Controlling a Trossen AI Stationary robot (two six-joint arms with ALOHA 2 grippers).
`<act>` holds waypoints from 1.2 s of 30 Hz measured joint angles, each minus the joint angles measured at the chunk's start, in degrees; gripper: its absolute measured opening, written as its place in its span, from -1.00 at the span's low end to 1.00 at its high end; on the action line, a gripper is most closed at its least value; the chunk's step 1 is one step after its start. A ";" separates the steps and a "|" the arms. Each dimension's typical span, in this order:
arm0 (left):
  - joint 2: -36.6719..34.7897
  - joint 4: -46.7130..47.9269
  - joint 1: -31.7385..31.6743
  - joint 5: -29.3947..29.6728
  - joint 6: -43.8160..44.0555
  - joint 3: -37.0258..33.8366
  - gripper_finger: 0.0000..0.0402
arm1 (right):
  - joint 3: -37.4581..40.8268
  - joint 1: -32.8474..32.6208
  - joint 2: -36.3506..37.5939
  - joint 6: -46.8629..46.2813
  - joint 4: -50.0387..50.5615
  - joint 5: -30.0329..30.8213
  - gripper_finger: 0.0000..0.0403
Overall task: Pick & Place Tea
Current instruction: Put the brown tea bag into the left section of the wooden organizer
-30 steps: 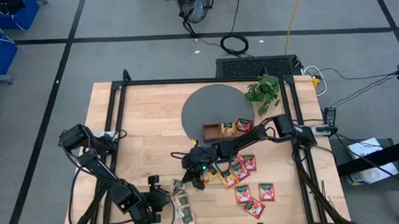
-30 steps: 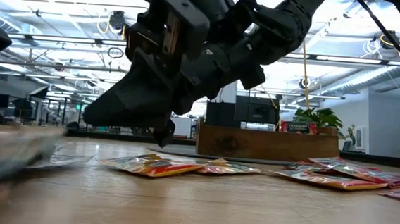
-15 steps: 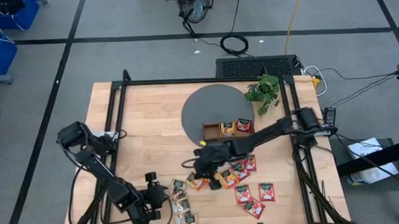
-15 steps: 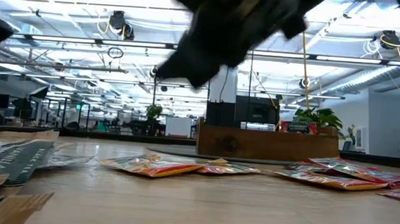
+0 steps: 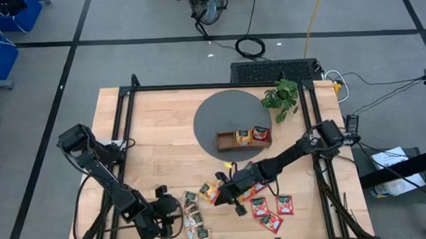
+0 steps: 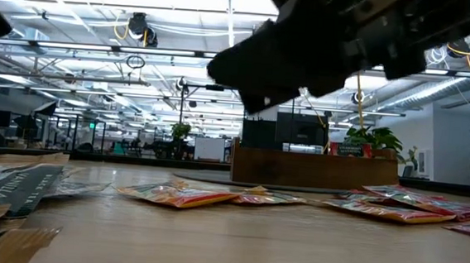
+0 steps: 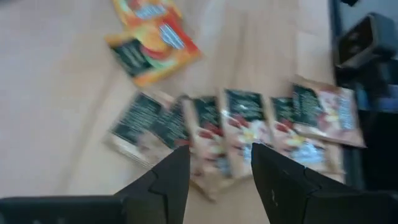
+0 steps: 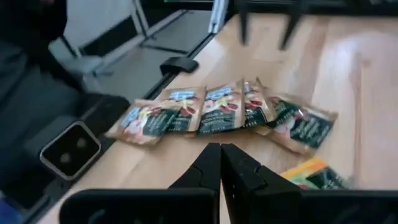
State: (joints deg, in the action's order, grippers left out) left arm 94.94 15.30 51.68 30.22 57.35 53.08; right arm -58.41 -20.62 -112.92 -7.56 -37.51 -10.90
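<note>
So, right hand (image 5: 222, 187): we see it pinched closed, holding nothing, above the tabletop (image 5: 164, 147)
left hand (image 7: 214, 163): fingers parted, empty
tea sachets (image 5: 260, 204): scattered on tabletop, some in wooden tray (image 5: 243, 138)

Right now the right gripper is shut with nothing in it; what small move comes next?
Probably open the right gripper and lower it onto the orange sachet just beside it. Its fingers are pressed together and empty, loose sachets remain on the table, and the wooden tray has an empty compartment.
</note>
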 joint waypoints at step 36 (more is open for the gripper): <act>11.82 -15.05 -2.19 -10.56 0.59 0.07 -0.14 | -13.37 1.48 -15.33 -24.08 8.50 -9.90 -0.35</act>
State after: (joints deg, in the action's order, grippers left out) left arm 106.76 0.25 49.49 19.66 57.94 53.15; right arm -71.79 -19.14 -128.25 -31.64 -29.02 -20.80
